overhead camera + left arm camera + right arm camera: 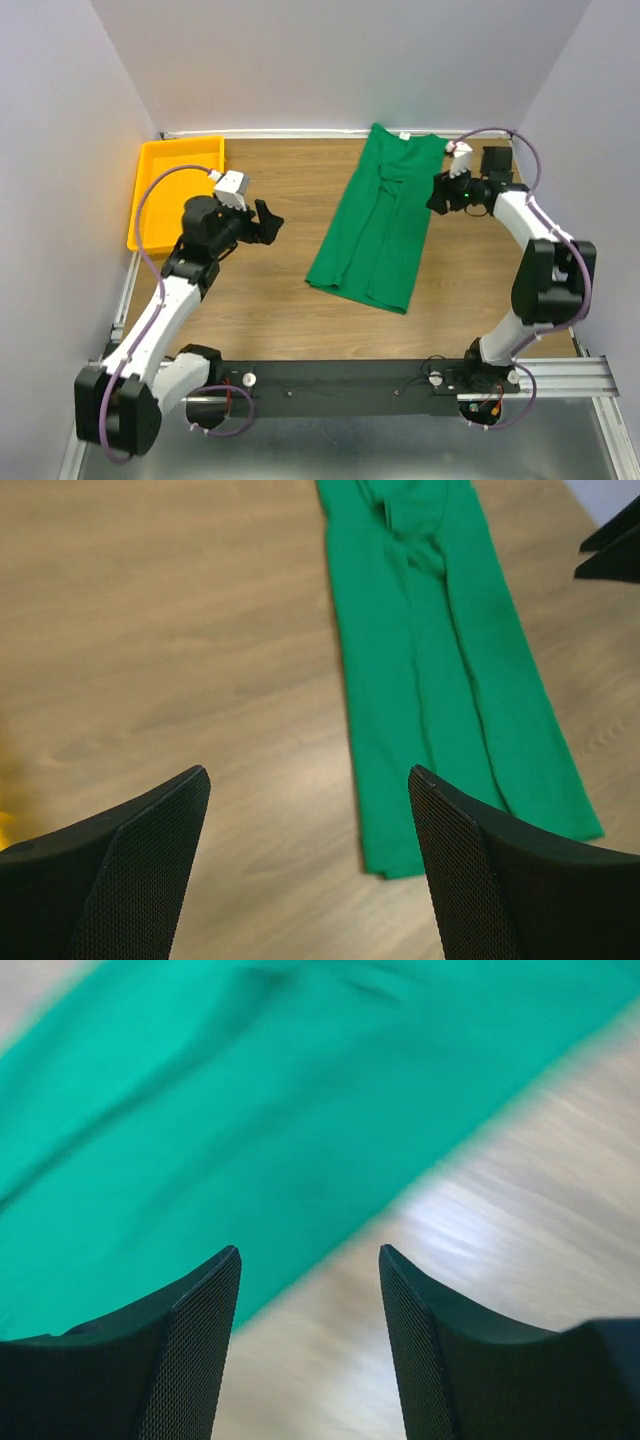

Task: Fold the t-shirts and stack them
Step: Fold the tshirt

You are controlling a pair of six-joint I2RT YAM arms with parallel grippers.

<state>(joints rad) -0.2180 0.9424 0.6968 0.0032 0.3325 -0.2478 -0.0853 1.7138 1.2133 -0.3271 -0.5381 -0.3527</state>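
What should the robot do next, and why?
Probably lower the open right gripper onto the closest edge of the plain green cloth t-shirt: it lies as a long narrow strip, not yet folded short, and the left gripper is open too.

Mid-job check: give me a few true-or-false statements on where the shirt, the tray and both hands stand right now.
1. The t-shirt lies in the yellow tray. False: it lies on the wooden table, apart from the tray, which sits at the far left corner.
2. The left hand is open and holds nothing. True: it is over bare wood, left of the shirt.
3. The right hand is shut on the shirt's bottom hem. False: it is open, at the shirt's right edge near the collar end.
4. The t-shirt is folded lengthwise into a long narrow strip. True.
5. Only one t-shirt is in view. True.
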